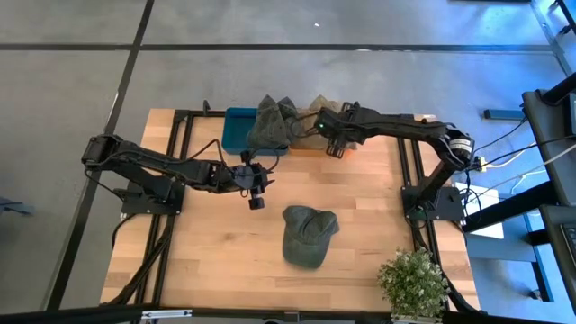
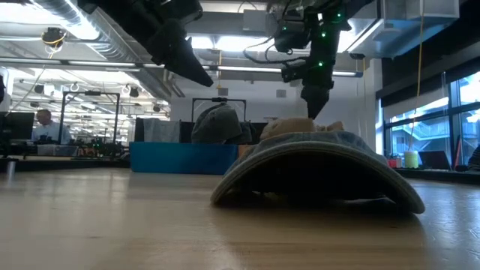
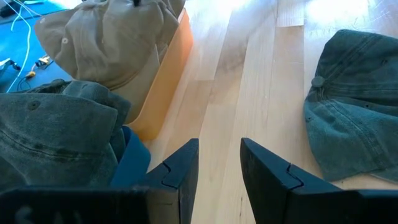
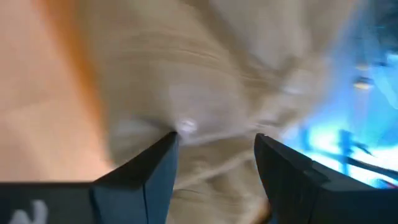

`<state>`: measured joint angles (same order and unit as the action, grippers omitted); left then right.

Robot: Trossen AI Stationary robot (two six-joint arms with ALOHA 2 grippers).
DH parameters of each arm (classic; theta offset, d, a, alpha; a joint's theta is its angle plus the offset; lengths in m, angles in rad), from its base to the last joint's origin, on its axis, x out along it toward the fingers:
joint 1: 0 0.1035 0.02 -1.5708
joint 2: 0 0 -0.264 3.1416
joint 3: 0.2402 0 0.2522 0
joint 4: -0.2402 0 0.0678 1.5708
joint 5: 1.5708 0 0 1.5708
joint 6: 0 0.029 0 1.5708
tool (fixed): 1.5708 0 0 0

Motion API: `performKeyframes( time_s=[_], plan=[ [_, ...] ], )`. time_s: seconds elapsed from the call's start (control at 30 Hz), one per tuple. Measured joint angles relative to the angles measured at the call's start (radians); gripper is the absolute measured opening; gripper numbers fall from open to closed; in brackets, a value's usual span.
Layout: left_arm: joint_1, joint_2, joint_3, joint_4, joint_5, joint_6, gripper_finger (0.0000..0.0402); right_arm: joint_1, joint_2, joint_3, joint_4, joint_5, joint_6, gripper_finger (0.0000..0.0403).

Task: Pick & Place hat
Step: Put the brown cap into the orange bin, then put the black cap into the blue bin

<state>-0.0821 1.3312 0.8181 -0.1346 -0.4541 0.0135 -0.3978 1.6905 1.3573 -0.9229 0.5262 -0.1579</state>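
One green hat [image 1: 307, 236] placed on table; right gripper [image 1: 334, 144] open over tan hat [image 1: 319, 106], left gripper [image 1: 256, 191] empty, slightly parted

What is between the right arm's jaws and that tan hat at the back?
Nothing visible. The right gripper hangs with open jaws right over the tan hat in the orange bin, with only air between. The left gripper waits over bare table, open, near the green hat.
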Motion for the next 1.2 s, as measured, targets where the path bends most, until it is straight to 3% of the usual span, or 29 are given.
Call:
performKeyframes(
  time_s=[0.1,0.4,0.47,0.6,0.73,0.97,1.2],
  plan=[
    [0.000,0.000,0.000,0.000,0.000,0.000,0.0114,-0.001,-0.007,-0.001,0.000,0.084,0.001,0.0213],
    [0.000,0.000,0.000,0.004,0.000,0.000,0.0114,0.017,-0.072,0.010,-0.015,0.061,0.028,0.0213],
    [0.000,0.000,0.000,0.005,0.000,0.000,0.0114,0.044,-0.121,0.014,-0.007,-0.032,0.042,0.0213],
    [0.000,0.000,0.000,0.005,0.012,0.000,0.0114,0.105,-0.180,0.012,-0.001,-0.321,0.007,0.0213],
    [0.000,0.000,-0.001,0.035,0.068,0.000,0.0114,0.171,-0.189,-0.011,0.063,-0.449,-0.079,0.0213],
    [0.000,0.008,-0.001,0.139,0.197,0.000,0.0114,0.268,-0.194,-0.240,0.318,-0.498,-0.168,0.0213],
    [0.019,0.095,-0.001,0.276,0.226,-0.039,0.0126,0.299,-0.237,-0.407,0.466,-0.495,-0.160,0.0213]
  ],
)
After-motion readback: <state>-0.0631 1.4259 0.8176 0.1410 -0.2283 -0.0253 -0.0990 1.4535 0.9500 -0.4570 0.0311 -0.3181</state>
